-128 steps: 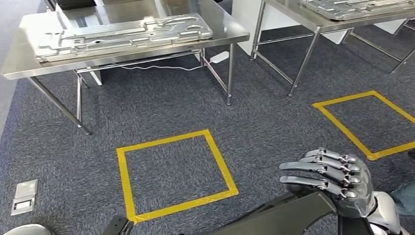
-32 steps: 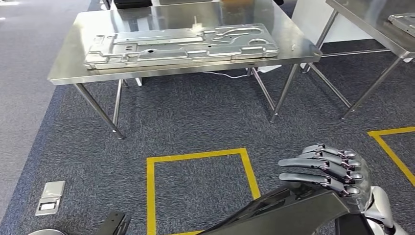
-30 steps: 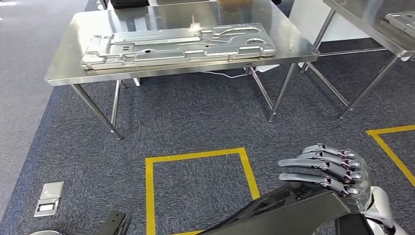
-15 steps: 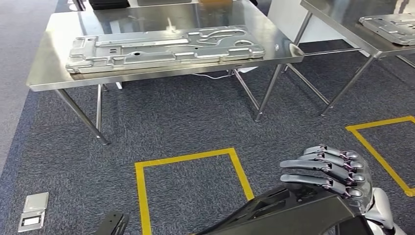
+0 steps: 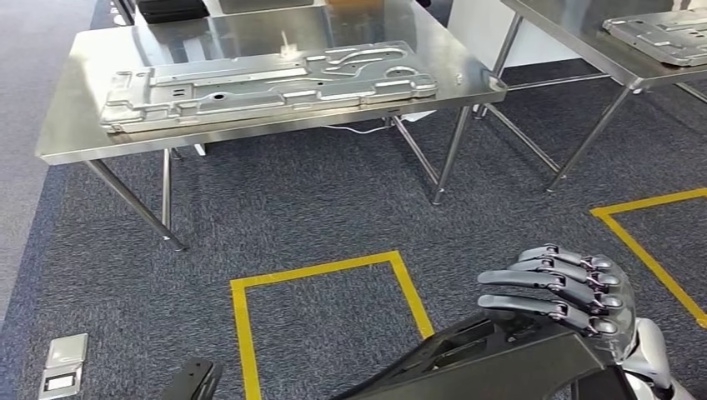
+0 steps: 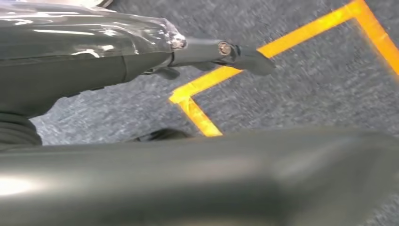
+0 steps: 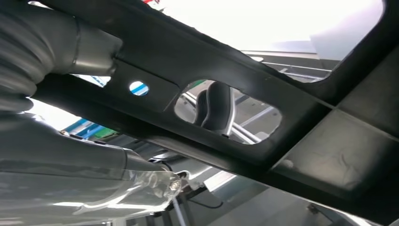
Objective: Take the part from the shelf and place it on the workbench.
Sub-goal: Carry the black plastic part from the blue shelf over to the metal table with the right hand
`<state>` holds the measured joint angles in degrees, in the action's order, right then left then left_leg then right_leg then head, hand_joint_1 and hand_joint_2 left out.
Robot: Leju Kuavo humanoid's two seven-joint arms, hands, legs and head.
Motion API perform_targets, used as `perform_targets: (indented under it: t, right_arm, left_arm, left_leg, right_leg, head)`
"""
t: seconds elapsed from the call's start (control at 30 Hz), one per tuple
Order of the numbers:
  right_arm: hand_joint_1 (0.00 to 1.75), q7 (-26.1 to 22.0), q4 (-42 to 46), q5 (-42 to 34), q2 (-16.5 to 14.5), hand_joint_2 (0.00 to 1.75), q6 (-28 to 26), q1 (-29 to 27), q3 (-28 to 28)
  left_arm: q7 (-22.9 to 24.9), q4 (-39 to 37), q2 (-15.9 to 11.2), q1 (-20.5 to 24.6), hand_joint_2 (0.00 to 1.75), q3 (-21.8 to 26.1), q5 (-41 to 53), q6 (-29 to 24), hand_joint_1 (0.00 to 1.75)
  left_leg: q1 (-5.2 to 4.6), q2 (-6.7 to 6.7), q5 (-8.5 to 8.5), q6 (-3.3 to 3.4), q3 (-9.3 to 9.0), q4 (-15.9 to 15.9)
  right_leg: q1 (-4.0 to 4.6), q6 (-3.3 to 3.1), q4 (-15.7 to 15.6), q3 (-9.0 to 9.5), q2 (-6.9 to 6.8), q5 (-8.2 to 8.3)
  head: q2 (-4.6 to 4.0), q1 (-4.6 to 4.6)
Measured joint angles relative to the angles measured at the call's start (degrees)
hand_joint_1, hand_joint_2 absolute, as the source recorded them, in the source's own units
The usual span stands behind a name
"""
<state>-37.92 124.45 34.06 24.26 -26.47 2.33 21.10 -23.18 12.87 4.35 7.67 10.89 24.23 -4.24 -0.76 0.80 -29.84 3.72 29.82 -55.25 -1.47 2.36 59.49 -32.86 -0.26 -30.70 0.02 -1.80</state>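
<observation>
I see open carpet (image 5: 317, 200) between me and the bench (image 5: 67, 133). A large stamped metal panel (image 5: 267, 83) covers most of the front half of its top; bare strip along the near edge, legs below.

A large, flat, dark grey plastic part (image 5: 500, 362) with cut-out openings lies nearly level low in the head view, its far edge under the right robot hand (image 5: 575, 304), whose fingers curl over it. The steel desk (image 5: 75, 125) stands ahead across the carpet.
</observation>
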Motion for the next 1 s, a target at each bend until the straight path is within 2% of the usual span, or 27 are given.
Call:
perform_targets:
  t: [0.03,0.07,0.13,0.17,0.2,0.23,0.27,0.3,0.33,0.37,0.43,0.47,0.5,0.53,0.57,0.63,0.67,0.7,0.73,0.77,0.8,0.83,0.87,0.9,0.93,0.97,1.0]
  right_arm:
    - [1.75,0.0,0.0,0.0,0.0,1.75,0.0,0.0,0.0]
    - [1.75,0.0,0.0,0.0,0.0,1.75,-0.1,0.0,0.0]
    - [1.75,0.0,-0.1,0.1,0.0,1.75,-0.1,-0.1,0.0]
    - [1.75,0.0,-0.2,0.1,0.0,1.75,-0.1,-0.2,0.0]
    - [1.75,0.0,-0.2,0.1,0.0,1.75,-0.1,-0.2,0.0]
    - [1.75,0.0,-0.2,0.1,0.0,1.75,-0.1,-0.2,0.0]
    - [1.75,0.0,-0.3,0.1,0.0,1.75,-0.2,-0.2,0.0]
    - [1.75,0.0,-0.4,0.1,-0.1,1.75,-0.2,-0.2,0.0]
    - [1.75,0.0,-0.5,0.1,-0.1,1.75,-0.3,-0.3,0.0]
    - [1.75,0.0,-0.6,0.1,-0.2,1.75,-0.3,-0.4,0.0]
    - [1.75,-0.1,-0.7,0.1,-0.2,1.75,-0.4,-0.5,0.0]
    - [1.75,-0.1,-0.6,0.1,-0.2,1.75,-0.4,-0.6,0.0]
    - [1.75,-0.1,-0.5,0.2,-0.2,1.75,-0.4,-0.6,0.0]
    - [1.75,-0.1,-0.4,0.2,-0.2,1.75,-0.5,-0.5,0.0]
    - [1.75,-0.1,-0.4,0.2,-0.2,1.75,-0.5,-0.5,-0.1]
    - [1.75,-0.1,-0.3,0.2,-0.2,1.75,-0.5,-0.5,0.0]
    - [1.75,-0.1,-0.3,0.2,-0.2,1.75,-0.5,-0.5,0.0]
    - [1.75,-0.1,-0.3,0.2,-0.2,1.75,-0.5,-0.5,0.0]
    - [1.75,-0.1,-0.3,0.2,-0.2,1.75,-0.5,-0.6,0.0]
    - [1.75,-0.1,-0.4,0.2,-0.2,1.75,-0.5,-0.6,0.0]
    - [1.75,-0.1,-0.5,0.2,-0.3,1.75,-0.5,-0.6,0.0]
    - [1.75,-0.1,-0.7,0.2,-0.4,1.75,-0.5,-0.6,0.0]
    - [1.75,-0.1,-0.9,0.2,-0.5,1.75,-0.5,-0.7,0.0]
    - [1.75,-0.1,-1.0,0.2,-0.6,1.75,-0.6,-0.7,0.1]
    - [1.75,-0.1,-1.0,0.2,-0.7,1.75,-0.7,-0.8,0.1]
    - [1.75,-0.1,-0.8,0.3,-0.7,1.75,-0.8,-0.8,0.1]
    - [1.75,-0.1,-0.7,0.3,-0.7,1.75,-0.9,-0.8,0.0]
  left_arm:
    - [-0.1,0.0,0.0,0.0,0.00,0.0,0.0,0.0,0.00]
    - [-0.1,0.0,0.0,0.0,0.00,0.0,0.1,0.0,0.00]
    - [-0.1,0.0,0.0,-0.1,0.00,0.0,0.2,-0.1,0.00]
    - [-0.1,0.0,0.0,-0.3,0.00,0.0,0.3,0.0,0.00]
    - [-0.1,0.0,0.1,-0.4,0.00,0.0,0.3,0.0,0.00]
    - [-0.1,0.0,0.1,-0.5,0.00,0.0,0.3,0.0,0.00]
    - [-0.1,0.0,0.0,-0.5,0.00,0.0,0.3,-0.1,0.00]
    - [-0.1,0.0,-0.2,-0.5,0.00,0.1,0.3,-0.1,0.00]
    - [-0.1,0.0,-0.3,-0.4,0.00,0.1,0.3,-0.1,0.00]
    - [-0.1,0.0,-0.4,-0.4,0.00,0.1,0.3,-0.1,0.00]
    - [-0.2,0.0,-0.4,-0.3,0.00,0.1,0.4,-0.1,0.00]
    - [-0.2,0.0,-0.4,-0.1,0.00,0.1,0.4,-0.1,0.00]
    - [-0.2,0.0,-0.5,0.0,0.00,0.1,0.4,-0.1,0.00]
    - [-0.3,0.1,-0.5,0.2,0.00,0.1,0.4,-0.1,0.00]
    - [-0.3,0.1,-0.4,0.2,0.00,0.1,0.4,-0.1,0.00]
    - [-0.3,0.1,-0.4,-0.1,0.00,0.1,0.4,-0.1,0.00]
    - [-0.2,0.1,-0.4,-0.4,0.00,0.1,0.4,-0.1,0.00]
    - [-0.2,0.1,-0.4,-0.7,0.00,0.1,0.4,-0.1,0.00]
    - [-0.2,0.1,-0.4,-1.0,0.00,0.1,0.4,-0.1,0.00]
    - [-0.2,0.0,-0.4,-1.2,0.00,0.1,0.3,-0.1,0.00]
    - [-0.2,0.0,-0.6,-1.4,0.00,0.1,0.3,0.0,0.00]
    - [-0.2,-0.1,-0.7,-1.7,0.00,0.1,0.3,0.0,0.00]
    - [-0.2,-0.2,-0.8,-2.0,0.00,0.2,0.3,0.0,0.00]
    - [-0.2,-0.3,-1.0,-2.1,0.00,0.2,0.2,0.0,0.00]
    - [-0.2,-0.3,-1.1,-2.0,0.00,0.2,0.2,-0.1,0.00]
    - [-0.3,-0.2,-1.3,-1.7,0.00,0.3,0.1,-0.1,0.00]
    - [-0.4,-0.2,-1.4,-1.2,0.00,0.3,0.1,-0.1,0.00]
  left_leg:
    - [0.32,0.07,0.23,0.20,-0.93,1.2]
    - [0.49,0.13,0.01,0.09,-1.58,1.7]
    - [1.01,0.15,-0.72,-0.61,-2.62,1.8]
    - [1.38,0.16,-1.31,-1.17,-3.24,1.7]
    - [1.88,0.15,-2.01,-1.82,-3.99,1.5]
    - [2.47,0.13,-2.86,-2.57,-4.81,1.2]
    - [2.90,0.07,-3.83,-3.43,-5.52,0.8]
    - [3.19,0.06,-4.86,-4.27,-6.00,0.1]
    - [3.21,0.05,-5.72,-4.90,-6.29,-0.3]
    - [3.04,0.06,-6.34,-5.37,-6.52,-0.5]
    - [2.92,0.12,-7.01,-5.87,-7.18,-0.2]
    - [2.97,0.11,-7.24,-6.08,-7.42,-0.3]
    - [3.00,0.09,-7.65,-6.19,-6.86,-1.7]
    - [2.98,0.08,-8.34,-6.20,-5.26,-4.6]
    - [2.87,0.06,-9.27,-6.06,-2.45,-8.9]
    - [2.43,0.04,-10.28,-5.45,5.10,-18.3]
    - [2.08,0.02,-9.18,-4.87,8.40,-20.9]
    - [1.62,-0.04,-6.49,-4.03,10.67,-21.0]
    - [1.02,-0.21,-2.26,-2.85,11.85,-18.7]
    - [0.30,-0.70,2.20,-1.24,12.25,-15.3]
    - [-0.37,-1.27,5.85,0.43,12.29,-12.8]
    - [-1.10,-1.80,8.31,1.84,12.02,-10.9]
    - [-1.82,-2.23,9.12,2.88,11.67,-10.4]
    - [-2.42,-2.37,9.12,3.47,10.96,-10.3]
    - [-2.93,-2.44,8.77,3.92,9.65,-9.1]
    - [-2.87,-2.52,7.96,4.44,7.69,-7.2]
    - [-2.59,-2.56,6.81,4.75,5.22,-4.5]
  right_leg:
    - [0.07,-0.05,1.9,-0.84,0.13,-0.79]
    - [0.03,0.02,4.8,-2.43,0.25,-1.90]
    - [-0.36,0.61,11.3,-6.38,0.35,-3.65]
    - [-0.64,1.15,12.7,-7.58,0.32,-3.35]
    - [-0.98,1.85,11.9,-7.64,0.27,-1.86]
    - [-1.40,2.66,9.0,-6.61,0.13,0.52]
    - [-1.67,3.62,6.0,-5.28,-0.07,2.17]
    - [-1.88,4.10,3.3,-4.03,-0.24,3.01]
    - [-2.01,3.86,2.0,-3.36,-0.38,2.77]
    - [-1.98,3.18,2.0,-3.22,-0.42,1.61]
    - [-2.07,1.25,2.5,-3.02,-0.14,0.03]
    - [-2.04,0.74,2.6,-2.59,0.01,-0.64]
    - [-1.97,0.41,2.6,-1.91,0.13,-1.30]
    - [-1.86,0.13,2.4,-0.98,0.18,-1.94]
    - [-1.66,-0.14,1.9,0.07,0.14,-2.53]
    - [-1.10,-0.49,0.7,2.56,0.33,-3.71]
    - [-0.73,-0.65,0.1,4.07,0.54,-4.37]
    - [-0.29,-0.81,-0.7,5.85,0.77,-5.09]
    - [0.24,-0.97,-1.6,7.99,0.97,-5.91]
    - [0.57,-1.14,-2.7,10.19,1.16,-6.70]
    - [0.78,-1.22,-3.8,12.10,1.32,-7.34]
    - [0.59,-1.05,-4.8,13.60,1.59,-7.73]
    - [0.05,-0.66,-5.8,14.70,1.85,-7.92]
    - [-0.41,-0.17,-6.4,15.45,2.08,-7.76]
    - [-0.81,0.48,-6.0,15.68,2.32,-6.84]
    - [-1.02,1.04,-3.9,14.97,2.35,-5.14]
    - [-0.94,1.46,-0.3,13.10,2.15,-3.04]
  head:
    - [0.00,0.01]
    - [-0.01,0.02]
    - [-0.01,0.03]
    - [-0.01,0.03]
    - [-0.01,0.03]
    - [-0.02,0.03]
    - [-0.01,0.08]
    - [-0.02,0.34]
    - [-0.01,0.52]
    - [-0.01,0.64]
    - [0.00,0.51]
    - [0.00,0.38]
    - [0.00,0.27]
    - [0.00,0.16]
    - [0.00,0.08]
    - [0.00,0.00]
    - [0.00,-0.01]
    - [0.00,-0.02]
    - [0.00,-0.02]
    - [-0.01,0.04]
    - [-0.01,0.38]
    - [-0.01,0.76]
    - [-0.01,1.06]
    - [-0.01,1.27]
    - [-0.01,1.14]
    - [-0.01,0.99]
    - [-0.01,0.89]
